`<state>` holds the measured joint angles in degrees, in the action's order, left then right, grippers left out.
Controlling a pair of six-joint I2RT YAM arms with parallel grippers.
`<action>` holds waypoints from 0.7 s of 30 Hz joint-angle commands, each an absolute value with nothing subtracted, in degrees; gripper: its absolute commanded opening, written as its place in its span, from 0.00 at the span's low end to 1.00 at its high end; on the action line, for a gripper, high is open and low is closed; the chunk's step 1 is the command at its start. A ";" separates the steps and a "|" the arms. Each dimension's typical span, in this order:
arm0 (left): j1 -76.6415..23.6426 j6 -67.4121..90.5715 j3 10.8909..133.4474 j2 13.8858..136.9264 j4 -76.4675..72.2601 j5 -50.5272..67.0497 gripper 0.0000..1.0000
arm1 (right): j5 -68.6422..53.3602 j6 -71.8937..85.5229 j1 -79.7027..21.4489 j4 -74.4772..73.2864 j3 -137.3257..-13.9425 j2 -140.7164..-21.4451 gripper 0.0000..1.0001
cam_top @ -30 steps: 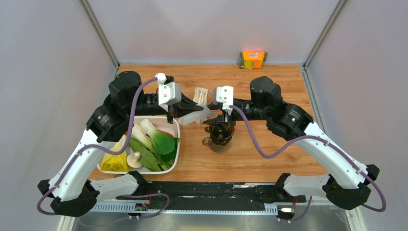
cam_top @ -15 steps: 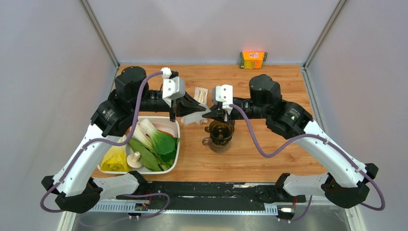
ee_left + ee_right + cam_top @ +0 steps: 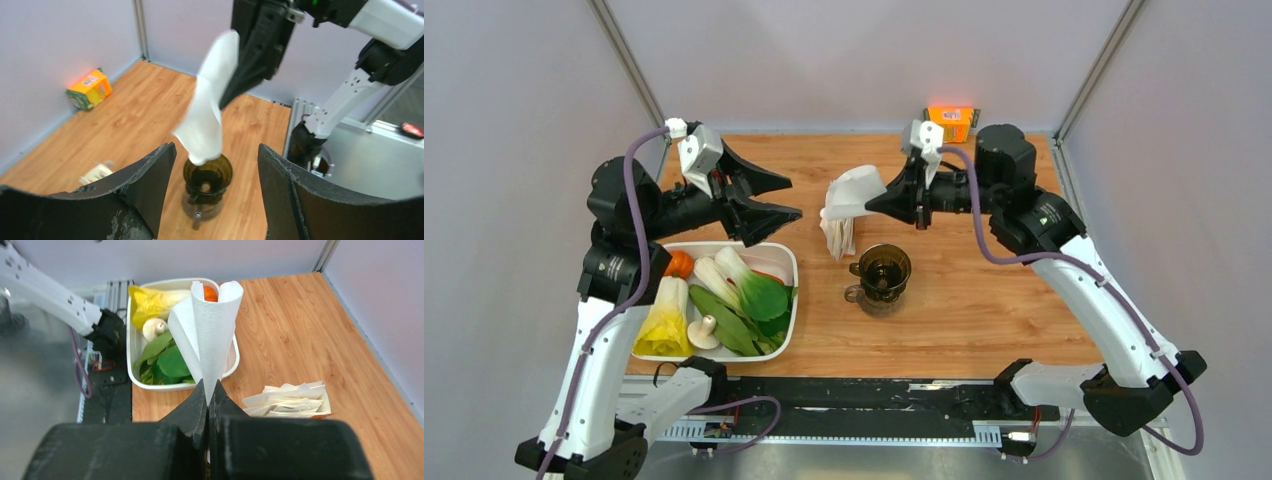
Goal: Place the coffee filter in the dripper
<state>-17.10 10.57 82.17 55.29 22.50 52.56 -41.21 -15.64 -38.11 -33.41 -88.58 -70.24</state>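
Note:
The coffee filter (image 3: 852, 190), a white paper cone, hangs in the air behind and left of the dripper. My right gripper (image 3: 871, 205) is shut on its pointed end (image 3: 208, 390), and the cone (image 3: 210, 335) opens away from the jaws. The dripper (image 3: 885, 270) is a dark brown see-through cup sitting on a glass jug at mid-table. In the left wrist view the filter (image 3: 210, 110) hangs above the dripper (image 3: 207, 177). My left gripper (image 3: 794, 197) is open and holds nothing, well left of the filter.
A white tray (image 3: 795, 300) of vegetables sits at the front left. A packet of cream paper filters (image 3: 837, 235) lies just left of the dripper and under the held filter. An orange box (image 3: 951, 122) stands by the back wall.
My left gripper opened, let go of the filter and drew back to the left. My right gripper, now shut on the filter, carried it up and toward the back.

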 commanded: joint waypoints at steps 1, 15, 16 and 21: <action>-13.86 24.45 76.03 52.06 13.08 57.18 0.72 | -51.36 -0.83 -32.77 -22.20 -89.55 -70.45 0.00; -21.42 49.85 52.02 47.80 -29.01 48.35 0.73 | -52.29 22.59 -31.71 0.27 -82.22 -69.85 0.00; -22.40 49.80 52.16 48.07 -30.10 47.47 0.73 | -51.81 24.25 -31.64 2.26 -81.70 -69.99 0.00; -25.61 52.70 52.69 50.75 -33.96 40.94 0.73 | -50.36 31.89 -31.64 9.45 -79.70 -70.49 0.00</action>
<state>-24.62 48.73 50.96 49.21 -24.86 47.40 -51.29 22.46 -31.73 -1.21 -80.53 -70.81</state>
